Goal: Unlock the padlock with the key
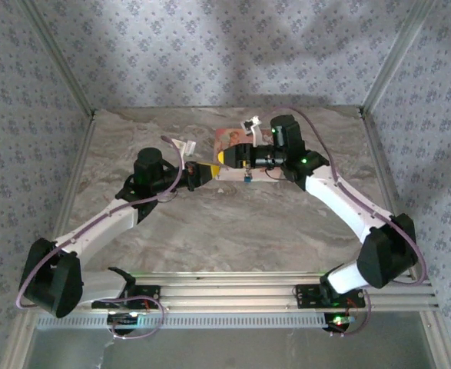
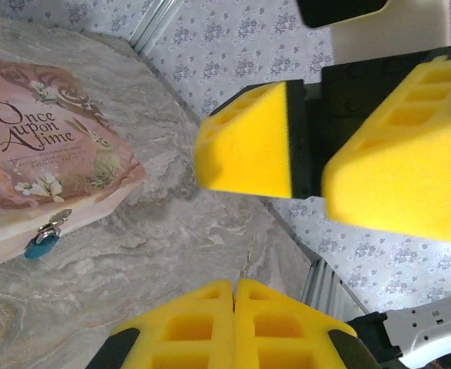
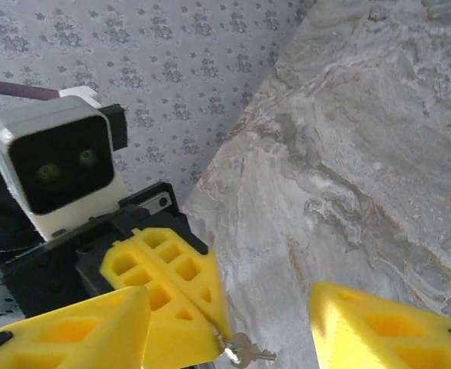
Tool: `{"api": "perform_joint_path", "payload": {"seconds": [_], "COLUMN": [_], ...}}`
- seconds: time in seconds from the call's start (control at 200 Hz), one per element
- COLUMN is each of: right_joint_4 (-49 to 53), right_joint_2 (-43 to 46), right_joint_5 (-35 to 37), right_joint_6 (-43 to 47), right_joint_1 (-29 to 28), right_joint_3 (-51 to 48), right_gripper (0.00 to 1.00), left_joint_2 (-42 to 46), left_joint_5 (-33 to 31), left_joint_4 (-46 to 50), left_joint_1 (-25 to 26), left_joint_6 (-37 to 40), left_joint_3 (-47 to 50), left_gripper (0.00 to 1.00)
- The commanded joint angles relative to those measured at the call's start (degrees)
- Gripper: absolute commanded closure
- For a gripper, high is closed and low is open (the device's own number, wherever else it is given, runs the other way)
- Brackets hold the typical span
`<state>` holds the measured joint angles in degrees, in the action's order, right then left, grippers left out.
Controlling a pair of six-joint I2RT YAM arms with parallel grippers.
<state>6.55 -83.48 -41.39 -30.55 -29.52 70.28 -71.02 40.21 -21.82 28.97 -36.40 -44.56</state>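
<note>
soft, even light; faint shadows, mild blur

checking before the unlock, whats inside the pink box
Nothing inside shows: the pink box has its lid down, covering the contents. On its front edge a blue padlock sits at the silver clasp.
</note>
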Motion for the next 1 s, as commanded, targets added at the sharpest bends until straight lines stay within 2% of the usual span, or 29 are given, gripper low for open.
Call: {"api": "perform_joint_path", "payload": {"seconds": [0.0, 0.66, 0.854, 0.999], "right_joint_4": [-1.87, -3.46, -4.1, -4.44], "right_joint_2": [-0.13, -1.2, -1.23, -1.17], "right_joint_5": [-1.02, -3.35, -3.52, -3.7], "right_joint_6": [-1.45, -2.22, -2.59, -2.7], "right_joint_1": [-0.14, -1.24, -1.31, -1.33], "right_joint_3": [-0.14, -0.82, -1.29, -1.37], "right_gripper": [0.44, 0.59, 0.75, 0.79], "left_joint_2": [0.57, 2.01, 2.62, 2.51], "left_joint_5": [0.41, -1.18, -1.79, -2.23], "left_joint_4": [-3.31, -4.32, -4.2, -3.92], "left_joint_1": [0.29, 0.25, 0.21, 0.18], "left_joint_6": [-1.74, -2.79, -2.82, -2.8], "left_joint_3": [-1.94, -1.74, -1.69, -1.74], "left_gripper": [1.0, 1.0, 1.0, 1.0]}}
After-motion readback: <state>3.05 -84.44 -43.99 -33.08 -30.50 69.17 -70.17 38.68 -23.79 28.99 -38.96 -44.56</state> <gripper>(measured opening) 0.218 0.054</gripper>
